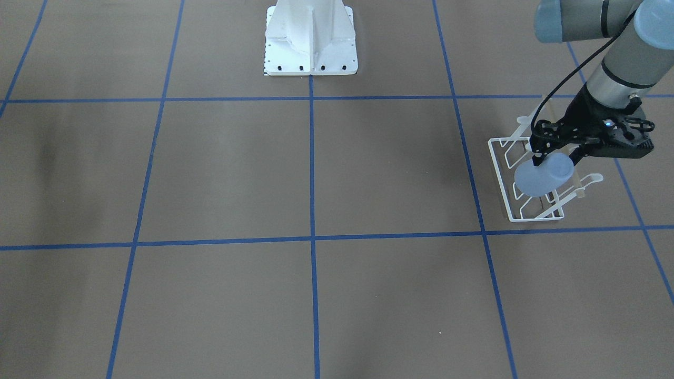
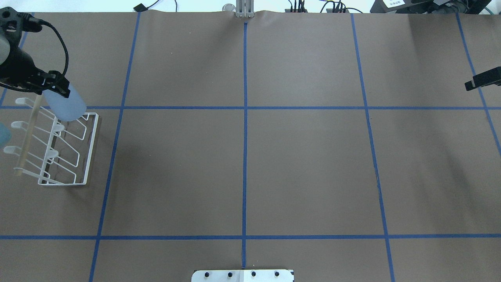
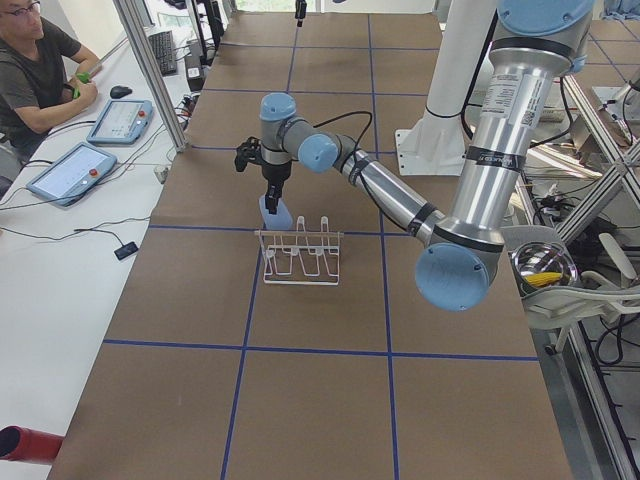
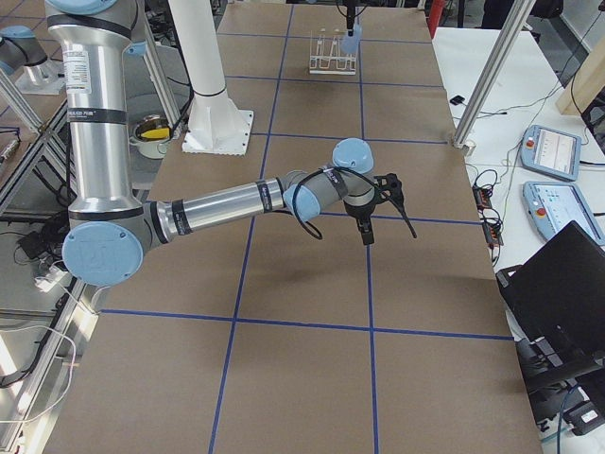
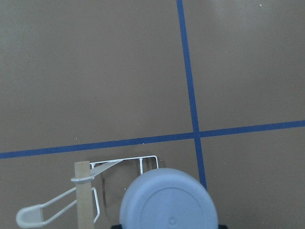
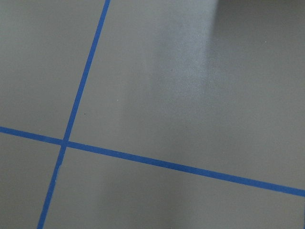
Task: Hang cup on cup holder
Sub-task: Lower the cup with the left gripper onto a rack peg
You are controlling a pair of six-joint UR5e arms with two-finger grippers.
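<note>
- The left gripper (image 1: 554, 156) is clamped on the blue-grey cup (image 1: 543, 176) and holds it off the table, over the end of the white wire cup holder (image 1: 497, 169) farthest from the robot's base.
- The cup juts out from between the jaws, tilted towards the rack's base frame. The left wrist view shows only its closed round base (image 5: 167, 202), so its mouth probably points away from that camera, towards the prongs.
- The pale wooden top bar (image 5: 82, 195) stands just beside the cup, with a rounded prong tip (image 5: 28, 217) further off to the side.
- Whether the cup already touches a prong cannot be told.
- To do this step well, you line the mouth up with one slanted prong and slide the cup down along that slant. Release only once the prong carries it.
- Keep the fingers off the top bar; the light rack could shift.
- The right gripper (image 4: 366, 232) hangs over bare table (image 2: 305, 168), well apart from the rack. Its jaw state cannot be told.
</note>
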